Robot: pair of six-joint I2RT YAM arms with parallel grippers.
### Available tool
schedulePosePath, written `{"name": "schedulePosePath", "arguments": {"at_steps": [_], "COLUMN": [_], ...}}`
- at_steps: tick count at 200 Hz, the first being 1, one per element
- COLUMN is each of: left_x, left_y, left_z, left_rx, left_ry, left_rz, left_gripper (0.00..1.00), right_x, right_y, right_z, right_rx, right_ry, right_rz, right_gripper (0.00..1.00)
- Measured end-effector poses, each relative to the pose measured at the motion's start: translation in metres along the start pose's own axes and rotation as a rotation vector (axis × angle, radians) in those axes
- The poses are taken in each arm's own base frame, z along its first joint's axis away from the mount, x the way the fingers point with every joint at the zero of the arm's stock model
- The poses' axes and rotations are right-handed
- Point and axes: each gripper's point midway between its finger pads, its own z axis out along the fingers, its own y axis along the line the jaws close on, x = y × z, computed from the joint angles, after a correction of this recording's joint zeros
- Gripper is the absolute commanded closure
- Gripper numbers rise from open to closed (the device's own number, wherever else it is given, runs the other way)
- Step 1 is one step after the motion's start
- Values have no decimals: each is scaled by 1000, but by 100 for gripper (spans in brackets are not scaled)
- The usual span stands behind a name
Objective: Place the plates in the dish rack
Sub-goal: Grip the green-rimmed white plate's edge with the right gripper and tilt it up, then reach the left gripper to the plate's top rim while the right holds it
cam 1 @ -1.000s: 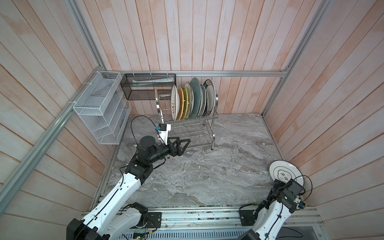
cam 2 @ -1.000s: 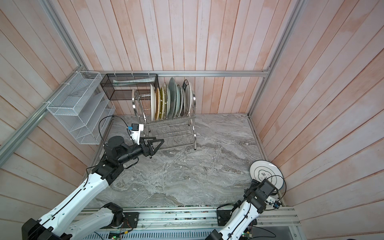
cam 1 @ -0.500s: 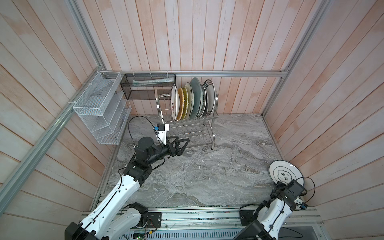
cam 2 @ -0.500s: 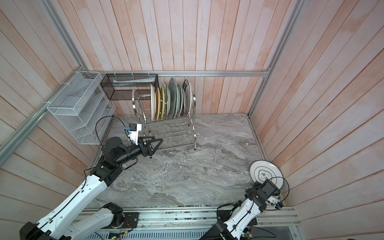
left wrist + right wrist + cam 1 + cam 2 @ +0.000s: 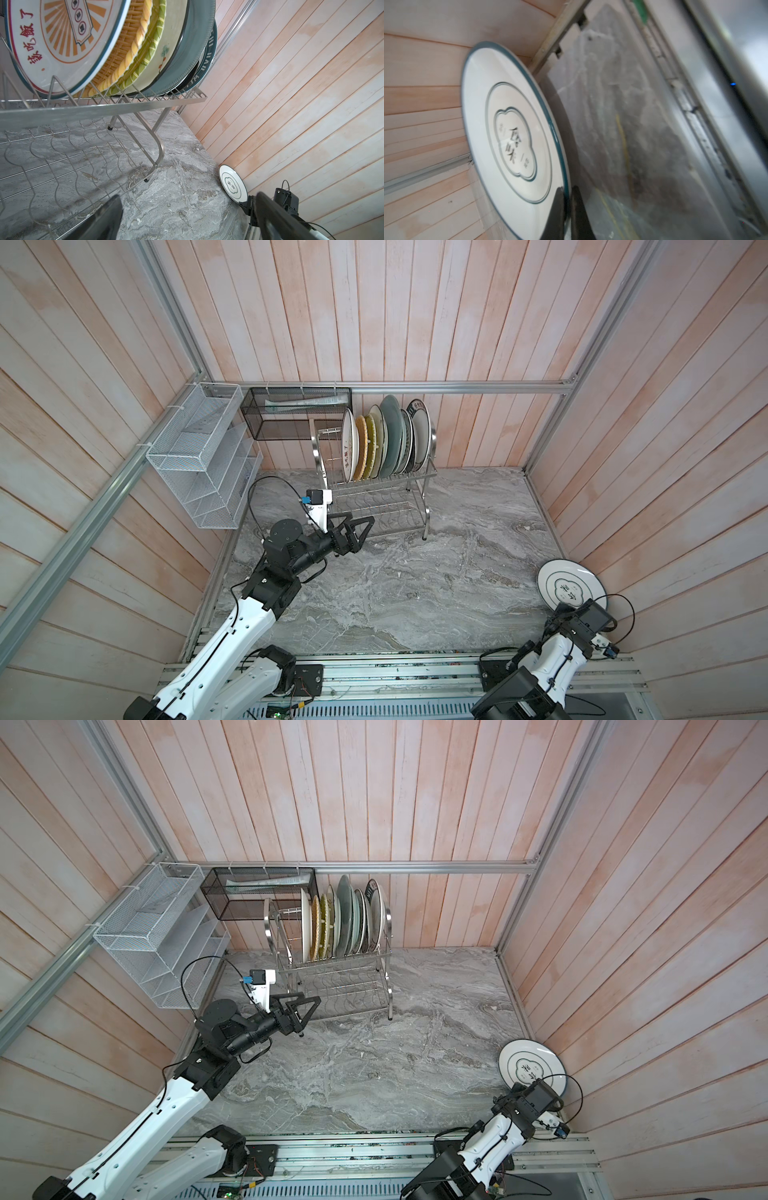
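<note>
The right gripper [image 5: 568, 192] is pinched on the edge of the round white plate with dark blue rim [image 5: 508, 128], at 4 o'clock on the grey marble table [image 5: 415, 593]. The left gripper [image 5: 359, 523] is wide and empty, just in front of the shiny steel wire dish rack [image 5: 386, 493] at 12 o'clock. A row of coloured plates [image 5: 390, 435] stands upright on its upper tier.

Right wrist view is smeared throughout. The tabletop [image 5: 623, 124] beyond the blue-ringed plate [image 5: 508, 135] is soft, and the small print beside the plate's centre characters is unreadable. Plate's near rim and the right gripper [image 5: 568, 189] run off the frame edge. In both top views that gripper's jaws are hidden under the wrist housing [image 5: 590, 616]. In the left wrist view, the left gripper [image 5: 188, 195] shows only two blurred fingers [image 5: 104, 218], cut by the edge. Sunburst plate [image 5: 62, 41] is cropped. In the dish rack [image 5: 104, 108], whatever stands behind the teal plate [image 5: 187, 52] is mostly hidden, count unclear.
</note>
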Motion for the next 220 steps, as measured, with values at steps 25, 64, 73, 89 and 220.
{"name": "schedulePosePath", "arguments": {"at_steps": [25,64,73,89,220], "left_x": [-2,-6,-7,-8,68], "left_y": [-1,-2,-3,-3,-46], "left_z": [-3,-7,-8,-9,17], "left_rx": [-4,-14,-14,-10,137], "left_ry": [-13,-31,-34,-40,79], "left_rz": [4,9,10,13,241], "left_gripper": [0,0,0,0,0], "right_x": [0,3,5,10,132], "right_y": [-1,5,8,16,61], "right_z": [0,-5,-7,-12,-42], "right_rx": [2,-25,-29,-46,-214], "right_ry": [1,11,16,31,439], "right_rz": [-19,-107,-136,-190,-661], "right_gripper": [100,100,100,100,100]}}
